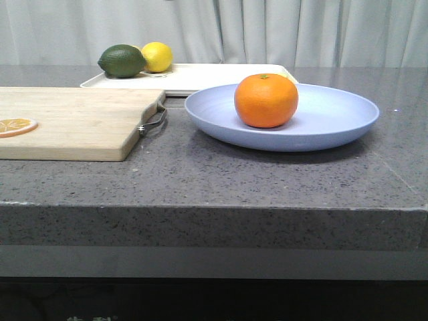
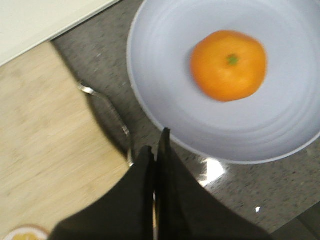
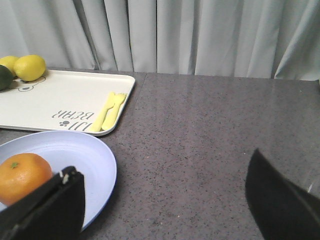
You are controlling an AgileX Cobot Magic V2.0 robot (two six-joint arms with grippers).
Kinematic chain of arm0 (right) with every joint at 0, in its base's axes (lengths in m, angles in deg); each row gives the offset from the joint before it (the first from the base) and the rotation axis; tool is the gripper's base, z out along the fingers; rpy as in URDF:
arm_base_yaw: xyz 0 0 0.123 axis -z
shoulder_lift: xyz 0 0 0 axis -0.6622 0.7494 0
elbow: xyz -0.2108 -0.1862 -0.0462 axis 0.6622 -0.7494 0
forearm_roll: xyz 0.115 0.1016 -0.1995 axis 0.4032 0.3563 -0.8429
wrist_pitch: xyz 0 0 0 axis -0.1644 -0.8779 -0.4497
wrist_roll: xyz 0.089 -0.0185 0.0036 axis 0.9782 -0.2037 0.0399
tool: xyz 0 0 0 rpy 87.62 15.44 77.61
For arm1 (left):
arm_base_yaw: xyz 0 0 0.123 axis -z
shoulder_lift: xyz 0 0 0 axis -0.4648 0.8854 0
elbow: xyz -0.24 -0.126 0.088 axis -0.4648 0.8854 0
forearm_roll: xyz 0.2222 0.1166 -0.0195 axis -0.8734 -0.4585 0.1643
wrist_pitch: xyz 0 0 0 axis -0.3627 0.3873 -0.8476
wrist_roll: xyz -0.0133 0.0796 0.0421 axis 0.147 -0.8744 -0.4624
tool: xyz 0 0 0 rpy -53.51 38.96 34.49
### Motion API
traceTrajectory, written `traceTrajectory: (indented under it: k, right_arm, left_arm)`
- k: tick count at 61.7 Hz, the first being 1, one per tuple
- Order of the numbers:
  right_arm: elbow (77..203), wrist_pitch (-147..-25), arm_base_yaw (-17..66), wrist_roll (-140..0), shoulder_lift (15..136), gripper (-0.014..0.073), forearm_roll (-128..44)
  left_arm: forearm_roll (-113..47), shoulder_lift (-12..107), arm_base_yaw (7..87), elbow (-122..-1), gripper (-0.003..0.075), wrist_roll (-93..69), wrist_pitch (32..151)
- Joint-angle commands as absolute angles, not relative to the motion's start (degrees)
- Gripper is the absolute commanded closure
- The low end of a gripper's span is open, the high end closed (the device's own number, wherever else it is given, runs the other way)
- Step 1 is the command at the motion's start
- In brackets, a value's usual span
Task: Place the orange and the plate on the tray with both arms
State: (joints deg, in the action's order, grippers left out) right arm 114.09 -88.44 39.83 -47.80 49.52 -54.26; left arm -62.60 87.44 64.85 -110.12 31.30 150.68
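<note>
The orange [image 1: 266,100] sits on the pale lavender-blue plate [image 1: 334,117] on the grey counter. The white tray [image 1: 200,75] lies behind the plate. In the left wrist view, my left gripper [image 2: 157,145] is shut and empty, above the counter just off the plate's [image 2: 165,60] rim, with the orange [image 2: 228,65] beyond it. In the right wrist view, my right gripper [image 3: 165,185] is open and empty above bare counter beside the plate [image 3: 75,155]; the orange [image 3: 22,176] and tray [image 3: 60,100] show there too. Neither gripper shows in the front view.
A wooden cutting board [image 1: 73,120] with a metal handle [image 1: 155,120] and an orange slice [image 1: 15,125] lies left of the plate. A green fruit [image 1: 122,61] and a lemon [image 1: 157,56] sit on the tray's far left. Yellow cutlery [image 3: 107,112] lies on the tray.
</note>
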Motion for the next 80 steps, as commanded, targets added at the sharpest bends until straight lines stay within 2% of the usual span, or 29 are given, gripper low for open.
traceTrajectory:
  k: [1, 32, 41, 65, 80]
  right_arm:
    - [116.2, -84.5, 40.1, -48.2, 50.0, -0.0059, -54.4]
    - [116.2, -85.1, 40.1, -48.2, 50.0, -0.0059, -54.4]
    - [116.2, -85.1, 40.1, -48.2, 50.0, -0.0059, -54.4]
    - [116.2, -83.9, 40.1, -48.2, 55.6, -0.0059, -54.4]
    - [116.5, -82.4, 40.1, -48.2, 63.1, -0.0059, -53.4]
  left_arm:
    - [-63.3, 80.3, 61.6, -106.0, 0.0738, 33.1, 149.5]
    - [-63.0, 53.4, 34.8, -72.0, 0.0738, 33.9, 132.3]
    - [-62.5, 44.0, 30.2, -61.9, 0.0738, 33.9, 126.8]
    - [-61.8, 11.7, 29.3, -37.5, 0.0738, 33.9, 113.7]
    - [-61.7, -6.2, 29.3, -30.8, 0.0738, 33.9, 109.7]
